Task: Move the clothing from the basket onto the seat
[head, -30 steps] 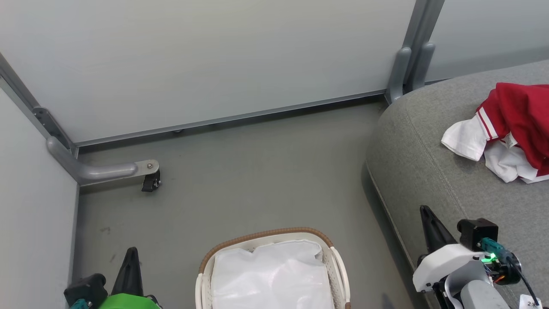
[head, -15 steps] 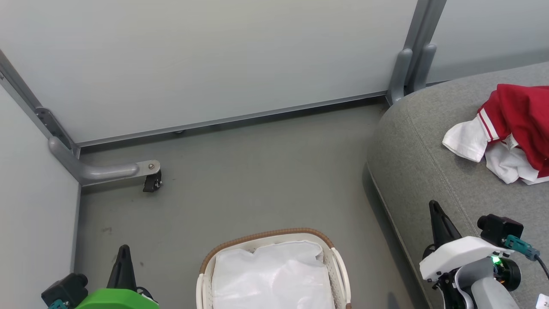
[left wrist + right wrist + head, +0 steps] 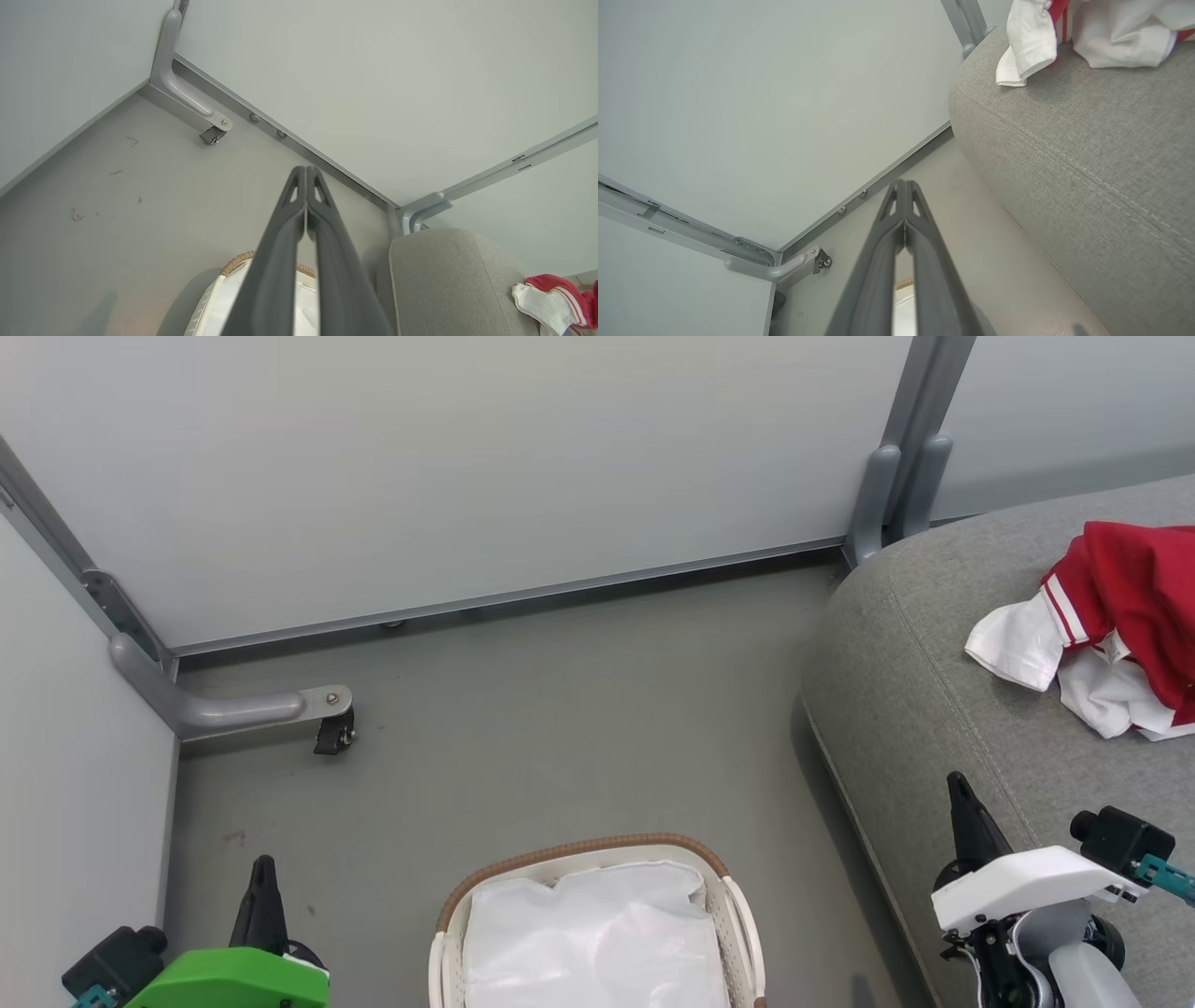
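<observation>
The clothing (image 3: 1125,607), a crumpled heap of soft red and white jersey cloth with red-striped white trim, lies on the seat (image 3: 934,700), a grey woven-fabric cushion with a rounded corner and stitched seams. Beside the seat stands the basket (image 3: 579,848), oval, white and perforated, with a brown woven rim and a plain white liner (image 3: 597,933). It rests on a smooth grey floor (image 3: 523,728). Pale panel walls (image 3: 467,457) in metal frames stand behind the seat. The right end effector (image 3: 956,786), near the seat's edge, has its fingers pressed together and holds nothing. So does the left end effector (image 3: 262,870), beyond the basket from the seat.
</observation>
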Tool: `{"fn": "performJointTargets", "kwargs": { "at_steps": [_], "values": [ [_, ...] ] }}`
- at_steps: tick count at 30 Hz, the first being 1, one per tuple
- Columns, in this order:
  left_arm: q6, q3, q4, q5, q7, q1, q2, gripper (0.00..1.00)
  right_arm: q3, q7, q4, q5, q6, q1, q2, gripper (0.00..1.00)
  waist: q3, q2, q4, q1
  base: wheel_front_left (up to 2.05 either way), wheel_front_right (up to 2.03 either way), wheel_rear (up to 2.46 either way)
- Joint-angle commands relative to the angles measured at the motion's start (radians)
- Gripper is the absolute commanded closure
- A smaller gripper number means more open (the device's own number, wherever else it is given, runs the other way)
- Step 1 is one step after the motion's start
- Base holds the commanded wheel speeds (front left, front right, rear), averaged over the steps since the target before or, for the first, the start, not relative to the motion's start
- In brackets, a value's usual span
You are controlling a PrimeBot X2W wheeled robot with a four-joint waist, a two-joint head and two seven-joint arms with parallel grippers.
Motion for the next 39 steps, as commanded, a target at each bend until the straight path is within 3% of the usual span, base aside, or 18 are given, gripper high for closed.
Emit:
{"fn": "performJointTargets", "kwargs": {
  "at_steps": [1, 39],
  "values": [
    [-0.001, 0.009, -0.017, -0.032, 0.008, -0.030, 0.000, 1.00, -0.005, 0.008, -0.021, 0.037, 0.000, -0.005, -0.007, 1.00, 0.000, 0.0000, 0.000, 0.0000, 0.00, 0.00, 0.00],
    [-0.002, 0.045, -0.072, -0.428, 0.123, -0.065, -0.007, 1.00, -0.033, 0.122, -0.095, 0.494, -0.001, 0.023, -0.011, 1.00, -0.010, 0.0000, 0.011, 0.0000, 0.00, 0.00, 0.00]
  ]
}}
